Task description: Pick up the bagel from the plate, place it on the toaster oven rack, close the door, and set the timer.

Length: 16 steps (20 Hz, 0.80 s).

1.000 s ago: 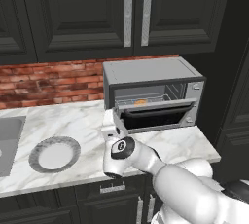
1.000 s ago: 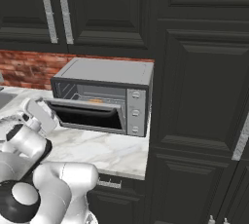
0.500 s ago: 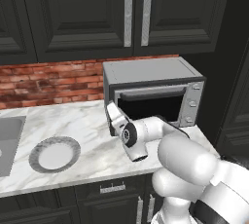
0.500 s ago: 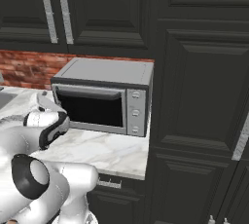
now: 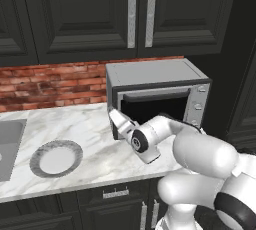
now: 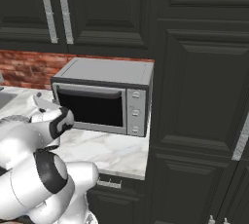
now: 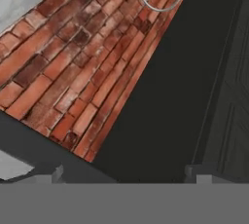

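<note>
Three knobs (image 6: 136, 111) line the right panel of the toaster oven (image 6: 103, 96), and the timer among them is the task's thing now: small, stiff, likely smooth, best pinched across its rim. The door (image 6: 91, 108) looks shut over the dark cavity. The gripper (image 5: 116, 117) hangs just left of the toaster oven's front, jaws spread wide and empty. The plate (image 5: 56, 157) lies bare, further left of the toaster oven.

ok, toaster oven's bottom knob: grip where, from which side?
Pinch the bottom knob across its round rim, coming straight in from the front. It faces outward on the front panel of the toaster oven, right of the closed door.
</note>
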### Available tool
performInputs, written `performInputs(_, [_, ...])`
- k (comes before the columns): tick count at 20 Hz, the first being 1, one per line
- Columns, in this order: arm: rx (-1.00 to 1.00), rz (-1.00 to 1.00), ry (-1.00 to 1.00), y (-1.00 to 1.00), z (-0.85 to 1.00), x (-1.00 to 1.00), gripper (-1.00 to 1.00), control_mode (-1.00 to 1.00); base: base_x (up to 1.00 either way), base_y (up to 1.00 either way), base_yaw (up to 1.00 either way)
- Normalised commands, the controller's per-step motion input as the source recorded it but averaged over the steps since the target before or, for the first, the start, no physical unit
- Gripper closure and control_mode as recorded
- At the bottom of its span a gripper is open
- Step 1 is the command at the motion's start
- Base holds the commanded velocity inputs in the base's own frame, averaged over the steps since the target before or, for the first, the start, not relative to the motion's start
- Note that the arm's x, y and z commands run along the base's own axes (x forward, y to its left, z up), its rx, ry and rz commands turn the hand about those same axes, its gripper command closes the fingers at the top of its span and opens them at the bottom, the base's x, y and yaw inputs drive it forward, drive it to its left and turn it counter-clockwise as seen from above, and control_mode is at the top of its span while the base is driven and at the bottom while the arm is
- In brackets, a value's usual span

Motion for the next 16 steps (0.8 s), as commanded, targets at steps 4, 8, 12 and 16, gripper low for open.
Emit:
performInputs(4, [-0.12,0.1,-0.06,0.14,0.52,0.18,-1.0,-1.0,0.0,0.0,0.0])
performInputs(8, [-0.12,0.07,-0.07,0.07,0.69,-0.15,-1.0,-1.0,0.0,0.0,0.0])
performInputs(12, [-0.04,0.01,-0.08,0.07,0.97,-0.99,-1.0,-1.0,0.0,0.0,0.0])
performInputs(16, [0.0,0.0,-0.02,0.04,1.0,-0.92,-1.0,-1.0,0.0,0.0,0.0])
